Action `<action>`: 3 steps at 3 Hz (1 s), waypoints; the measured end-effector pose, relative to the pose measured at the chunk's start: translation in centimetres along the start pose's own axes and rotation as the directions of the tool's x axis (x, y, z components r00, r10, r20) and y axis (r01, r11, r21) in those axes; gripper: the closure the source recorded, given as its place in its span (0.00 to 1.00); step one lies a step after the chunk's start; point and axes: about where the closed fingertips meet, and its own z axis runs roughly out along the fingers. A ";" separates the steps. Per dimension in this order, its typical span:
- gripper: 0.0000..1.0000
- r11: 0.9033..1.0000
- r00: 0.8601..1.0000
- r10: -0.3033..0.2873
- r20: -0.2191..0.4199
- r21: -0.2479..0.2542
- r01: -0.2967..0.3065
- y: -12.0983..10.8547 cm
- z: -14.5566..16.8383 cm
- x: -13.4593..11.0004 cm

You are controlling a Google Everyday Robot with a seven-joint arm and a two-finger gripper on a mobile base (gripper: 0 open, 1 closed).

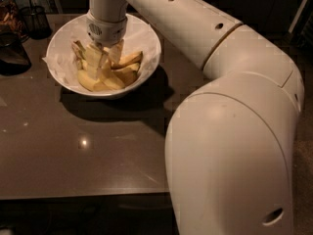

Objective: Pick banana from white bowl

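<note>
Camera view has the gripper (pixel 105 58) lowered into the white bowl (pixel 150 50) in the upper left of the frame, its lower end among the fruit; whether the claw is open or closed on anything cannot be told. The likeliest trouble is a poor hold: the yellow pieces lie heaped and touching, so the claw may catch two at once, or snag the crumpled paper (pixel 58 58) under them and drag it up. A grab near one end of a curved piece could let it swing and drop. Too hard a squeeze would probably bruise the soft fruit. A sideways pull could also slide the bowl across the smooth dark table (pixel 73 146). The banana (pixel 124 75) rests in the bowl just right of the claw, pale yellow, gently curved, with brownish marks on its skin
</note>
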 end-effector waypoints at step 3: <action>0.80 1.000 1.000 0.012 -0.021 -0.017 -0.013 -0.4 1.3 -0.3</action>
